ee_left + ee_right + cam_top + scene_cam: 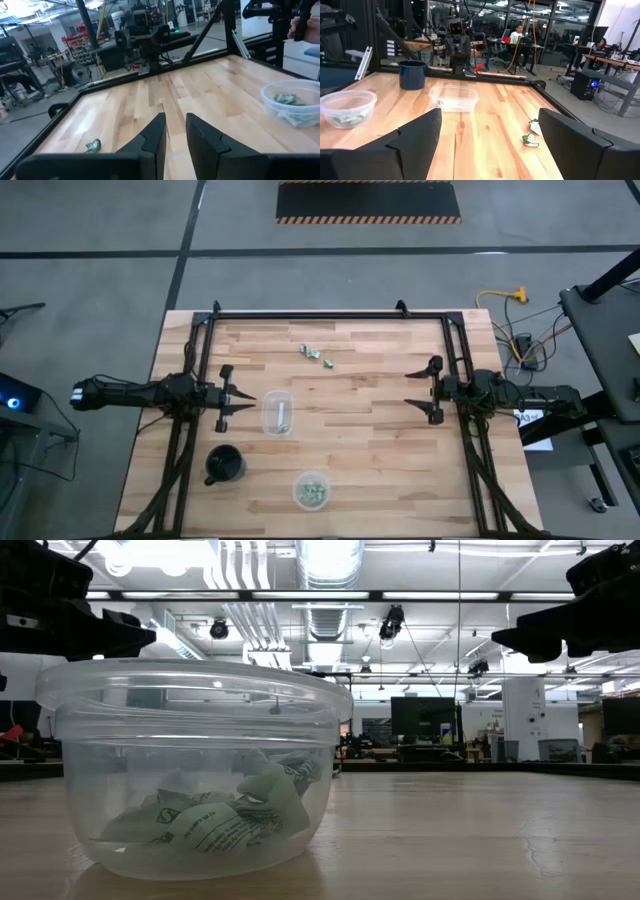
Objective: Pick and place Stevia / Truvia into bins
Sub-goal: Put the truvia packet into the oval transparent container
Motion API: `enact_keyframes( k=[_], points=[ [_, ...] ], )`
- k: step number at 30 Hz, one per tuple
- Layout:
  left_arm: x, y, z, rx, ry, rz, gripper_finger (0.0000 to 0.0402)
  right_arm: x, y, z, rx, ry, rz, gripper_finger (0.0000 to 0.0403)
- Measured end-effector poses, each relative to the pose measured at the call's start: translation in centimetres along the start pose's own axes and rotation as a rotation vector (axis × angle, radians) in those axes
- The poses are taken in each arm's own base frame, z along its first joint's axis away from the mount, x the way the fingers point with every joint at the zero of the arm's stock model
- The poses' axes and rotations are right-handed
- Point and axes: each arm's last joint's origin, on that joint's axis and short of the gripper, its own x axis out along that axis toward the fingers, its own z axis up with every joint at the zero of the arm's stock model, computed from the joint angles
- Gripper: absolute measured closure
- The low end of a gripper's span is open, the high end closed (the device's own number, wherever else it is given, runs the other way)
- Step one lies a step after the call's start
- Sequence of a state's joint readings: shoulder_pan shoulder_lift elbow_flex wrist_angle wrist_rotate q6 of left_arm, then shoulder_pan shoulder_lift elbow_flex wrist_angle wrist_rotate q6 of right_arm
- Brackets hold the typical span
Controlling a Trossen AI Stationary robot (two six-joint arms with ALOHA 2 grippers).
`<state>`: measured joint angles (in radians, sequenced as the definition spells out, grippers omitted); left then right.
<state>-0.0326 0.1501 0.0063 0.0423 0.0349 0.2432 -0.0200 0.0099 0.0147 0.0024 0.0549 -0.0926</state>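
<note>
Green-white pkts (318, 355), no clear axis

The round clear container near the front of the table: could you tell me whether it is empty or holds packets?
Not empty: the round container holds several crumpled green-and-white packets on its bottom, well below the rim.

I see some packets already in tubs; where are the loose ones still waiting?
In the high view, the loose packets lie on the table's far middle, beyond the squarish bin, between both arms.

Black mug (225, 464), perhaps empty, on wooden table (380, 450)
</note>
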Motion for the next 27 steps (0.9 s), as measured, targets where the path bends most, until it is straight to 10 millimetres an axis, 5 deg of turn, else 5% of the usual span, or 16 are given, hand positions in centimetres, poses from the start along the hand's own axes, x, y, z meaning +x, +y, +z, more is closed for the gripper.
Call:
enact_keyframes(
  k=[27],
  points=[
    [-0.4,0.6,2.6,-0.066,-0.274,0.032,0.0344,0.0,0.0,0.0,-0.019,-0.001,0.002,0.0078]
  ],
)
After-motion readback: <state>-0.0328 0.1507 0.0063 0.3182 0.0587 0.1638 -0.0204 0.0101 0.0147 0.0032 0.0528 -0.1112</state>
